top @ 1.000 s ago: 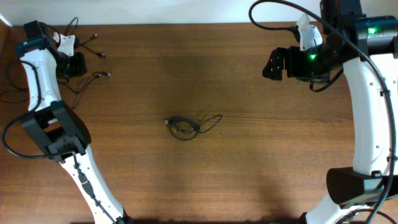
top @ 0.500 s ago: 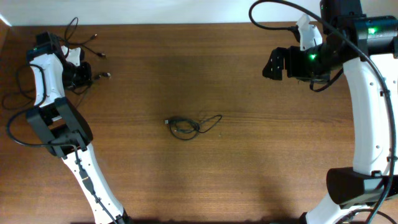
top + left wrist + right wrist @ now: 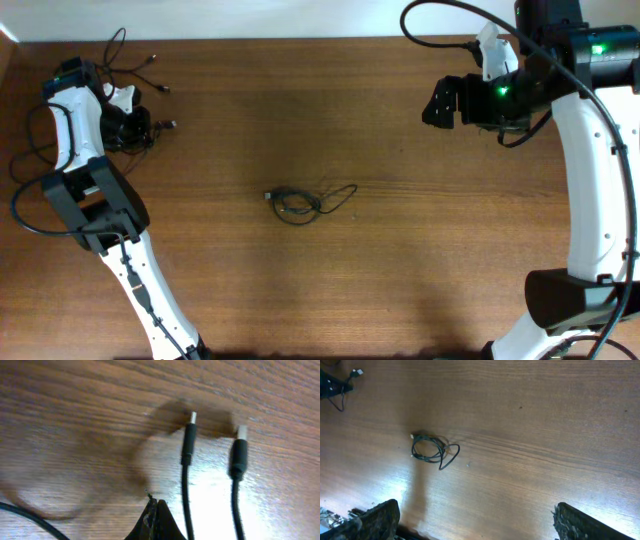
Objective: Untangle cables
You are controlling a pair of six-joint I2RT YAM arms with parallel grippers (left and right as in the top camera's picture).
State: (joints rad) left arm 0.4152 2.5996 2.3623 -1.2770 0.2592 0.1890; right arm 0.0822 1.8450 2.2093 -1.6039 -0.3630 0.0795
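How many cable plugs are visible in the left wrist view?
2: the middle plug near the view's centre, the right plug just beside it, apart. Others may lie out of frame.

This looks like a robotics lab bench rather than a home or shop: two white-and-black machine arms, the left arm and the right arm, flank a bare wood-grain table against a plain white wall, a green status light glowing on the right one.
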